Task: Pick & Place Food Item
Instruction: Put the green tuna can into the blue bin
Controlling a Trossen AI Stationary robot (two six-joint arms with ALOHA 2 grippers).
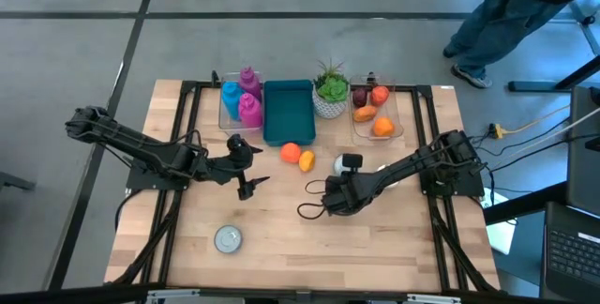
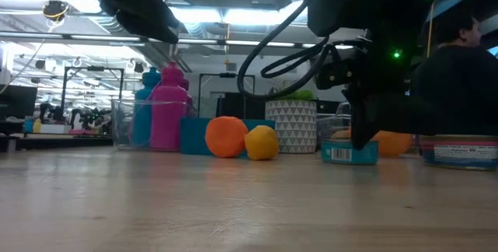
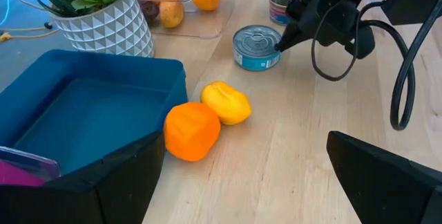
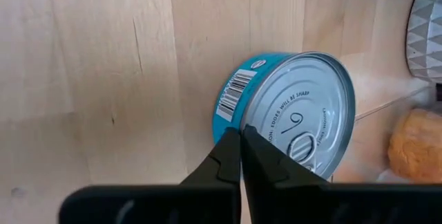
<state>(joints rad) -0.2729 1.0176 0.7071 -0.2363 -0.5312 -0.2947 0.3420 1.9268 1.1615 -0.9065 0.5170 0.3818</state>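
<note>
Tuna can, the short blue-walled tin with a silver lid, is standing upright on the wooden tabletop, just in front of the clear fruit bin and to the right of the two loose fruits. The right gripper is hanging directly over the near edge of the lid with its two dark fingertips pressed together, so it is clenched and grasping nothing; the can is lying just ahead of and under the tips, and whether they are touching the lid cannot be told. Judged from this pose, the arm is being lined up above the can ahead of a grasp, and the fingers would need to spread before they could straddle the wall. The orange fruit and the yellow fruit are sitting touching each other beside the corner of the blue tray, which is probably serving as the drop-off container since it is lying bare. The left gripper is waiting near the tray's front edge with its fingers spread apart, released, and well apart from the can.
</note>
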